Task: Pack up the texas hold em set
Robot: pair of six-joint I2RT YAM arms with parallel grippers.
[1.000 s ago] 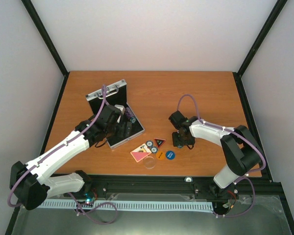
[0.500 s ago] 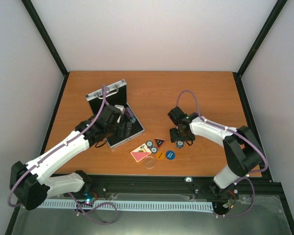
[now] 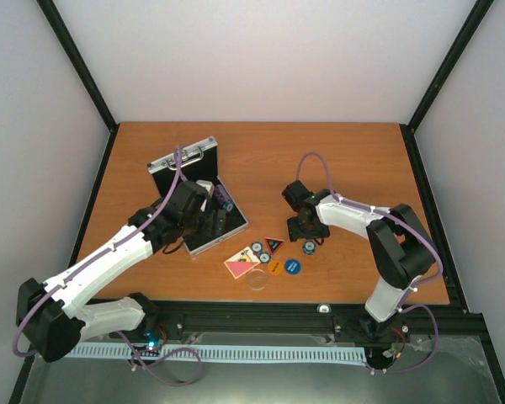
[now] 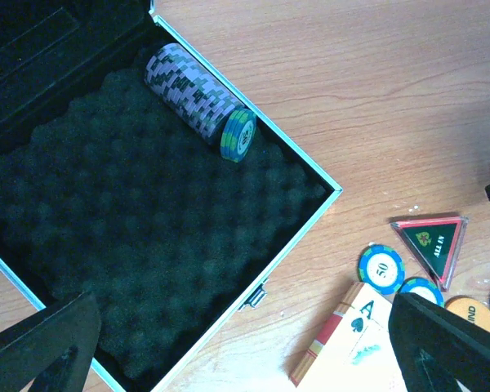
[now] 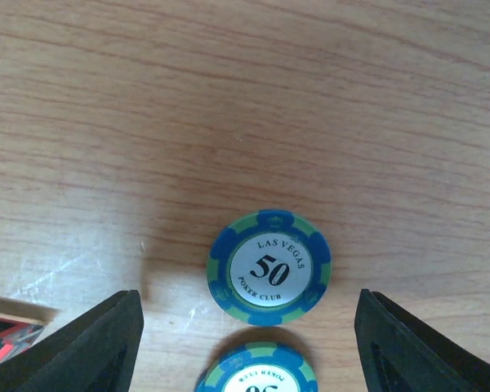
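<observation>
1. Case (image 4: 147, 245) lies open on the surface's (image 3: 353, 160) left side, with a chip stack (image 4: 198, 98) along its far edge.
2. Left hand (image 4: 245, 347) is spread wide above it, empty.
3. Right hand (image 5: 247, 310) is released, straddling a blue chip (image 5: 269, 268) toward the front edge.

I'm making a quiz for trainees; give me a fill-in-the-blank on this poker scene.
The chip between the right gripper's open jaws reads ___.
The chip roll lies inside the ___.
The triangle rests on the ___, outside it.
Missing words: 50; case; table.
</observation>
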